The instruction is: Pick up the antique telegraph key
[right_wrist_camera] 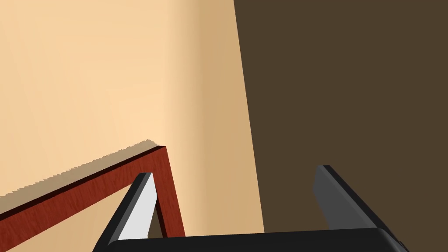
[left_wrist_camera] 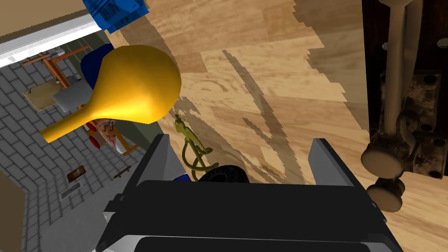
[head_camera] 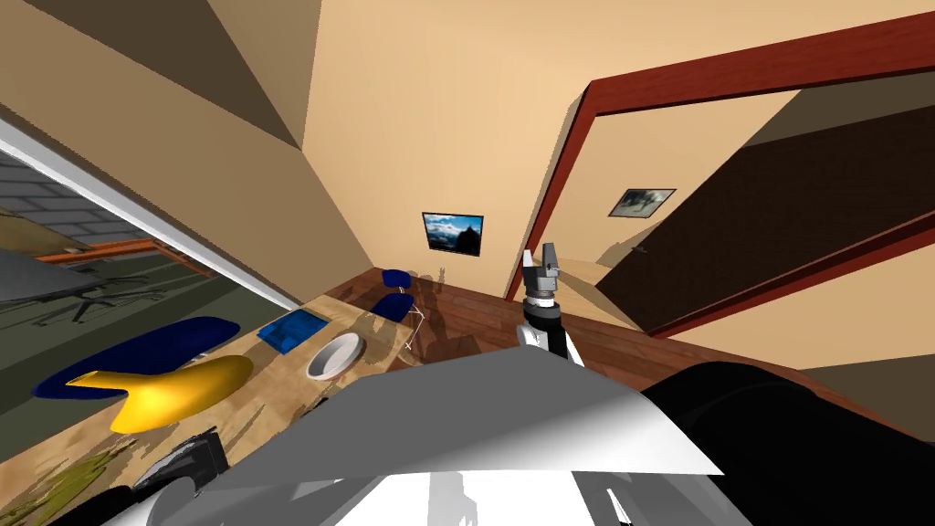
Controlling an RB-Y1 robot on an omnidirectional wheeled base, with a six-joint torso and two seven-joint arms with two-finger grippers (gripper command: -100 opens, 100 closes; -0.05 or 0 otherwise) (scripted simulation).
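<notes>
Left gripper [left_wrist_camera: 241,139] low over the wood table [left_wrist_camera: 262,65], fingers apart, part of a thin olive wire piece and a dark round thing showing between them. Key [left_wrist_camera: 404,109] lies flat on the table off to one side of the gripper — outside the finger farther from the gourd [left_wrist_camera: 131,85], near it but not touching. It has a dark base [left_wrist_camera: 372,65], a pale lever [left_wrist_camera: 396,65] along it and a round knob [left_wrist_camera: 382,159] at the end nearest the gripper. Right gripper [right_wrist_camera: 234,173] held up in front of the chest, fingers apart, idle. Judged step: line-up for the grasp, which is not yet begun. Risks: (1) closing from here would catch air, since the key is off the gripper's line. (2) A sideways slide at this height could drive the near finger into the knob and shove or turn the key. (3) A pinch on lever or knob alone looks poor — the lever probably rocks on its pivot and the base looks heavy, so the key could tip or slip on the lift; the base sides look the safer hold. (4) The thin olive wire piece [left_wrist_camera: 192,151] sits close by the other finger and the gourd beyond looks free to roll; a wide swing could snag one or knock the other.
</notes>
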